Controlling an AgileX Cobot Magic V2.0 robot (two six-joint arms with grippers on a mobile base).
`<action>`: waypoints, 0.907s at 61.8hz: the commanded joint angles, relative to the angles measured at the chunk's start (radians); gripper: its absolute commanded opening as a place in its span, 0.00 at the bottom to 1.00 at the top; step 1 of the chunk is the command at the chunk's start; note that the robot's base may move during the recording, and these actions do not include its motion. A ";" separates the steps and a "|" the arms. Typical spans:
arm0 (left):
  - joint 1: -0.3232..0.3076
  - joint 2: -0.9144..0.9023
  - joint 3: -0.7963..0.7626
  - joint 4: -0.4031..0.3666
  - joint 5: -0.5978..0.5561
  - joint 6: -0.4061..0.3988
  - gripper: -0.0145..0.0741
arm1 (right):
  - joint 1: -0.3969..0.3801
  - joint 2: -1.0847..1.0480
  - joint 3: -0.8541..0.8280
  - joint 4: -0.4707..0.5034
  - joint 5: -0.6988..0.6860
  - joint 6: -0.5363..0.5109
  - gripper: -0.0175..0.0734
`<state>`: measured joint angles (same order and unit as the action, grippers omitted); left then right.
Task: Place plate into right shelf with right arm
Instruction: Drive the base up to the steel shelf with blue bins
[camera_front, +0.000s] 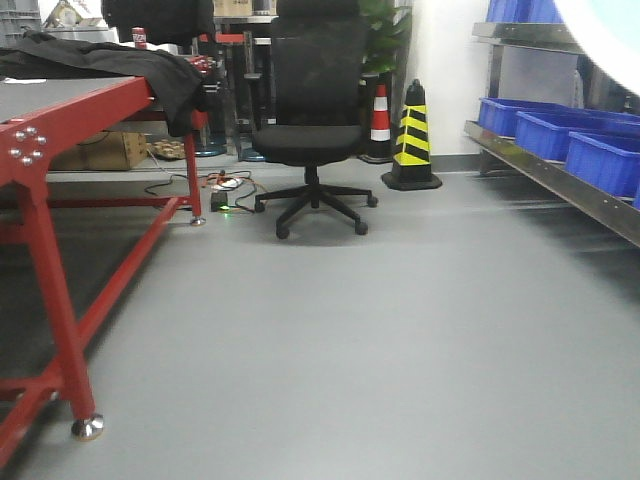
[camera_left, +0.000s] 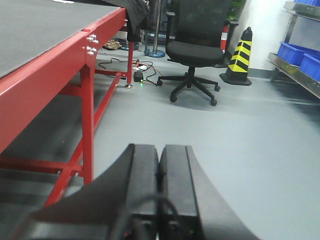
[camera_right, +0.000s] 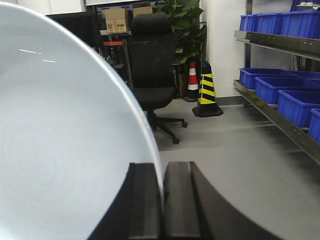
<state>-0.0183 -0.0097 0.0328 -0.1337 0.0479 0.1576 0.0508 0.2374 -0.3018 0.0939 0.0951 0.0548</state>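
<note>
The pale white plate (camera_right: 60, 135) fills the left half of the right wrist view, held on edge. My right gripper (camera_right: 162, 172) is shut on its rim. A blurred corner of the plate (camera_front: 610, 25) shows at the top right of the front view. The right shelf (camera_right: 272, 115), a steel rack with blue bins (camera_right: 295, 102), stands along the right; it also shows in the front view (camera_front: 560, 180) and in the left wrist view (camera_left: 295, 72). My left gripper (camera_left: 160, 155) is shut and empty, a little above table-top height beside the red table.
A red-framed table (camera_front: 60, 120) with a black cloth (camera_front: 110, 55) stands on the left. A black office chair (camera_front: 312, 130), a yellow-black cone (camera_front: 412, 140) and a red-white cone (camera_front: 380, 120) stand ahead. Cables and a power strip (camera_front: 225, 185) lie by the table leg.
</note>
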 joint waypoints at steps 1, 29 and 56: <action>-0.002 -0.010 0.010 -0.008 -0.090 -0.007 0.02 | -0.006 0.006 -0.032 0.002 -0.095 -0.005 0.26; -0.002 -0.010 0.010 -0.008 -0.090 -0.007 0.02 | -0.006 0.006 -0.032 0.002 -0.095 -0.005 0.26; -0.002 -0.010 0.010 -0.008 -0.090 -0.007 0.02 | -0.006 0.006 -0.032 0.002 -0.095 -0.005 0.26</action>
<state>-0.0183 -0.0097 0.0328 -0.1337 0.0479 0.1576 0.0508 0.2374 -0.3018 0.0939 0.0968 0.0548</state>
